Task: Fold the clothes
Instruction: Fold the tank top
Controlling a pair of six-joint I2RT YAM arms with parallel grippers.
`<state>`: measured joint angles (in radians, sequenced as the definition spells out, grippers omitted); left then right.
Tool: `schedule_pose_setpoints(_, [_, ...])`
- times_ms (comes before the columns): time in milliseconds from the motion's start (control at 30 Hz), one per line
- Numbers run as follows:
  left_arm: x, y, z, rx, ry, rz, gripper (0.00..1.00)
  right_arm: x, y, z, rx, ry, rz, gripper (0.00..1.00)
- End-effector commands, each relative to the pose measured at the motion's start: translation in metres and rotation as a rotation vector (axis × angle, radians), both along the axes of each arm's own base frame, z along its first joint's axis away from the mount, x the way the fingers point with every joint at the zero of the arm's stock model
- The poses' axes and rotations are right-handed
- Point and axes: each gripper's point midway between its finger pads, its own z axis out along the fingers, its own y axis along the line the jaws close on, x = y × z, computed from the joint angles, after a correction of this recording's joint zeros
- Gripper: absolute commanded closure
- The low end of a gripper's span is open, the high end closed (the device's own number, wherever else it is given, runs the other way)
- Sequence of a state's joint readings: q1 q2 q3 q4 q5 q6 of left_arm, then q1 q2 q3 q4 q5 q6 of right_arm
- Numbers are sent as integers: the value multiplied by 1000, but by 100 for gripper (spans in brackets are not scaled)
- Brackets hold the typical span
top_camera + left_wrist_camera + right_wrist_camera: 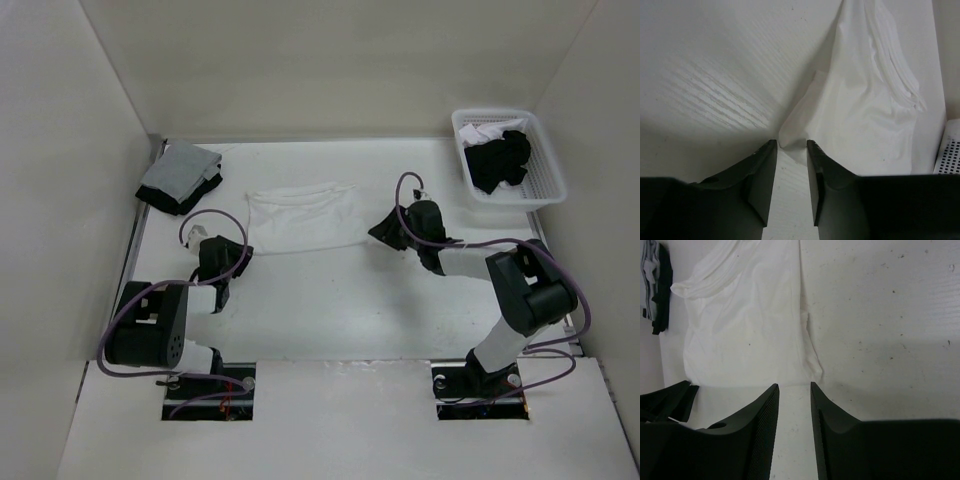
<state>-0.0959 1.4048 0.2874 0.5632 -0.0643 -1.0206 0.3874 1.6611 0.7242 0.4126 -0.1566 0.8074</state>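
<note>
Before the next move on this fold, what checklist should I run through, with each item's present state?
1. White garment spread flat on the table: ok, with some bunching along its far edge.
2. Left gripper open and empty: ok.
3. Right gripper open and empty: ok.
4. A near corner of the garment just ahead of each gripper: ok.
5. Grey-and-black stack and basket apart from the garment: ok.
</note>
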Motion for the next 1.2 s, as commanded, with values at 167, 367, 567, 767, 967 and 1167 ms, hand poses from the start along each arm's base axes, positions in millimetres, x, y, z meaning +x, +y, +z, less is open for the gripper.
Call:
schedule_pose_setpoints(167, [2,0,-19,-33,46,6,86,3,3,6,44,-35,-27,61])
schedule_pose_setpoints(367, [2,2,-14,-32,33,15,93,0,3,-11,36,19,-34,60])
schedule_pose_setpoints(567, [4,2,-9,-33,15,13,94,2,11,-16,46,45,-19,61])
schedule_pose_setpoints(767, [3,0,-10,-38,14,7,94,7,25,-19,55,56,10,63])
schedule_pose_setpoints(967, [3,-1,-9,-40,7,3,94,14,24,-22,71,68,-37,77])
schedule_pose_setpoints(1167, [5,-4,3,-49,-25,-4,96,25,21,-14,73,22,-86,94])
